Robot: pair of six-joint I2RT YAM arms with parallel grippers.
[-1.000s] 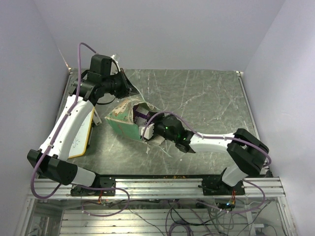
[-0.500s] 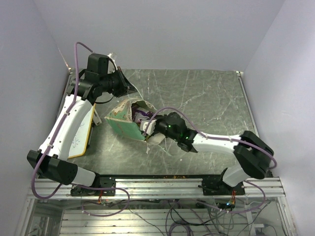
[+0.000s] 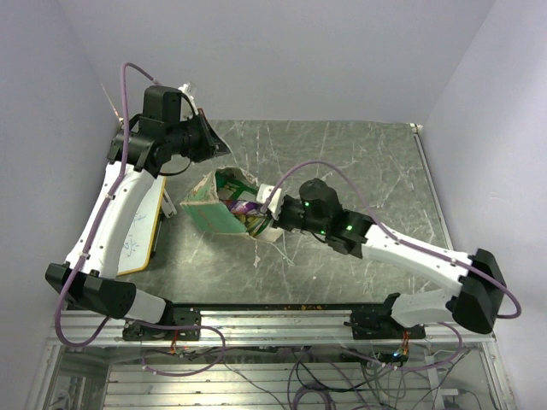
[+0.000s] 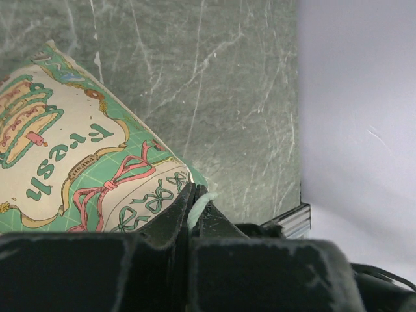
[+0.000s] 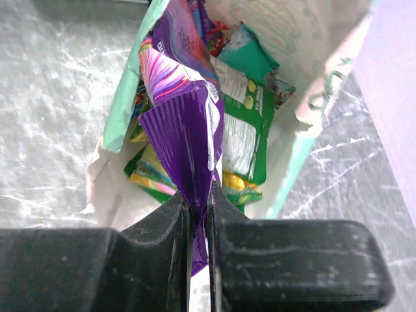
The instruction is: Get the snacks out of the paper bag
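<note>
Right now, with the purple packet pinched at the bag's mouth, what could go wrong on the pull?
1. The right end effector pinches only a narrow fold of the purple packet; it may slip free.
2. The green packets lie against it in the paper bag and may drag out too.
3. The left end effector grips just a thin strip at the bag's rim, so the bag may tear or lift.
</note>
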